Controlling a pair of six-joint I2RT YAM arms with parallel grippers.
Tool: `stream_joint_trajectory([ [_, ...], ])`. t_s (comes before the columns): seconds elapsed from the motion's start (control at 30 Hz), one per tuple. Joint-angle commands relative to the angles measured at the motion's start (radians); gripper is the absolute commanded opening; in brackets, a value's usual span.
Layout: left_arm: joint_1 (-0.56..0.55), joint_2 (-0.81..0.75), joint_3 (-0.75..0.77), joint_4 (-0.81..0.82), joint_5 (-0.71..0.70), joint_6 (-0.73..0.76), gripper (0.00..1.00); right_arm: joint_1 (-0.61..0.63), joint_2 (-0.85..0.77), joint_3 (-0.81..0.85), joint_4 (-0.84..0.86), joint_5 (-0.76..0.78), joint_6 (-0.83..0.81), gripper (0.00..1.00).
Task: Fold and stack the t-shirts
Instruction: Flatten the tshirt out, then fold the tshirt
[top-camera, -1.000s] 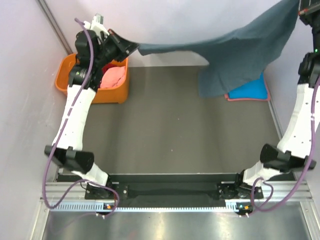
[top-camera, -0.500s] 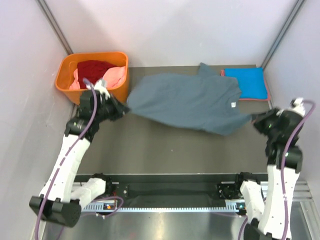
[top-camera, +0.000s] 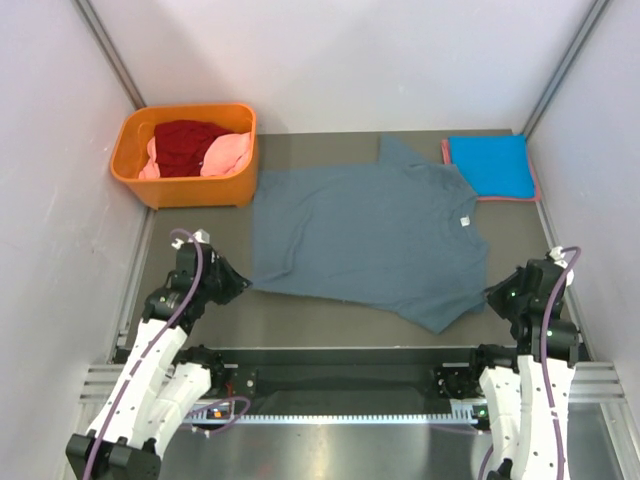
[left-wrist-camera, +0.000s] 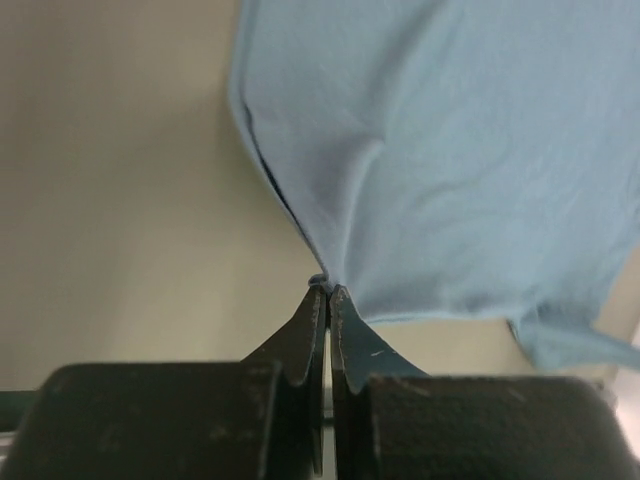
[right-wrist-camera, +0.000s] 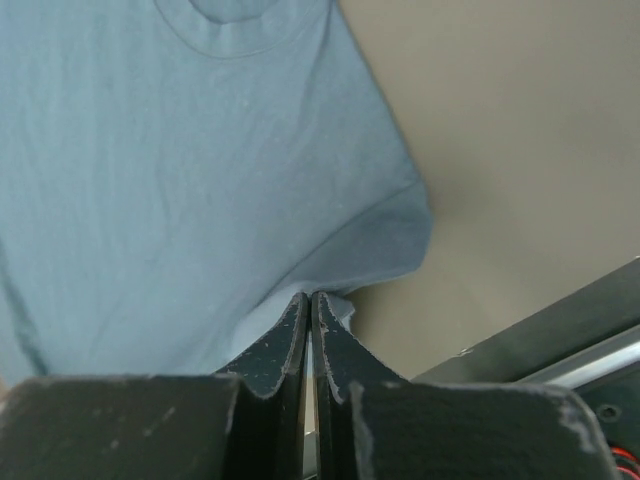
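A large slate grey-blue t-shirt (top-camera: 370, 235) lies spread flat across the middle of the table, its small white tag (top-camera: 466, 222) showing near the right. My left gripper (top-camera: 243, 283) is shut on the shirt's near-left corner (left-wrist-camera: 322, 280). At the shirt's near-right edge, my right gripper (top-camera: 492, 293) is shut on the cloth (right-wrist-camera: 312, 296). A folded bright blue t-shirt (top-camera: 490, 165) rests on a salmon-red one (top-camera: 447, 160) at the far right. Dark red (top-camera: 185, 142) and pink (top-camera: 228, 155) t-shirts sit in the basket.
An orange plastic basket (top-camera: 190, 188) stands at the far left corner. White walls close in the table on the left, back and right. A black rail (top-camera: 350, 375) runs along the near edge between the arm bases.
Both arms swung down and toward the near edge, carrying the grey-blue shirt from hanging high in the air to lying spread flat on the table. Both grips stayed shut.
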Motion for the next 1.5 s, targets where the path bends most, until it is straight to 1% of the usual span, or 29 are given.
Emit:
stream_joint_trajectory([
  [0.0, 0.001, -0.033, 0.001, 0.011, -0.16, -0.065, 0.0, 0.013, 0.014, 0.05, 0.017, 0.059, -0.057, 0.0],
  [0.2, 0.001, -0.025, -0.005, -0.037, -0.197, -0.08, 0.0, 0.028, -0.009, -0.002, -0.023, 0.002, -0.058, 0.0],
  [0.3, 0.001, -0.007, -0.005, -0.062, -0.22, -0.066, 0.0, 0.033, -0.015, 0.028, -0.067, 0.002, -0.089, 0.0],
  [0.47, 0.0, 0.013, -0.033, -0.005, -0.122, -0.069, 0.0, 0.033, -0.038, 0.121, -0.173, 0.05, -0.117, 0.0],
  [0.53, -0.003, 0.015, -0.056, 0.036, -0.056, -0.065, 0.0, 0.033, -0.047, 0.151, -0.209, 0.06, -0.134, 0.0],
  [0.63, -0.009, 0.02, -0.071, 0.055, -0.065, -0.048, 0.0, 0.034, -0.035, 0.176, -0.247, 0.045, -0.16, 0.0],
  [0.7, -0.011, 0.024, -0.076, 0.056, -0.09, -0.036, 0.0, 0.036, -0.034, 0.179, -0.253, 0.044, -0.177, 0.0],
  [0.8, -0.012, 0.029, -0.08, 0.064, -0.09, -0.038, 0.0, 0.045, -0.02, 0.174, -0.262, 0.051, -0.192, 0.0],
  [0.9, -0.018, 0.039, -0.09, 0.083, -0.09, -0.04, 0.0, 0.046, -0.009, 0.171, -0.244, 0.047, -0.192, 0.0],
  [1.07, -0.025, 0.093, -0.088, 0.132, -0.099, -0.035, 0.0, 0.048, 0.055, 0.151, -0.157, 0.027, -0.177, 0.0],
  [1.17, -0.025, 0.17, -0.076, 0.159, -0.108, -0.032, 0.0, 0.048, 0.062, 0.138, -0.056, -0.061, -0.1, 0.0],
  [1.2, -0.026, 0.185, -0.071, 0.179, -0.108, -0.026, 0.0, 0.048, 0.059, 0.135, -0.022, -0.114, -0.083, 0.0],
  [1.23, -0.025, 0.199, -0.064, 0.188, -0.108, -0.02, 0.0, 0.048, 0.074, 0.128, 0.035, -0.13, -0.056, 0.0],
  [1.3, -0.025, 0.233, -0.038, 0.208, -0.157, 0.0, 0.0, 0.048, 0.118, 0.144, 0.061, -0.092, -0.066, 0.0],
  [1.33, -0.025, 0.247, -0.03, 0.224, -0.197, 0.004, 0.0, 0.048, 0.175, 0.16, 0.082, -0.06, -0.095, 0.0],
  [1.4, -0.025, 0.297, 0.004, 0.24, -0.22, 0.02, 0.0, 0.048, 0.232, 0.17, 0.113, -0.007, -0.117, 0.0],
  [1.43, -0.026, 0.317, 0.016, 0.254, -0.226, 0.023, 0.0, 0.049, 0.279, 0.167, 0.159, -0.007, -0.135, 0.0],
  [1.47, -0.026, 0.358, 0.036, 0.262, -0.237, 0.024, 0.0, 0.049, 0.298, 0.156, 0.19, -0.051, -0.138, 0.0],
])
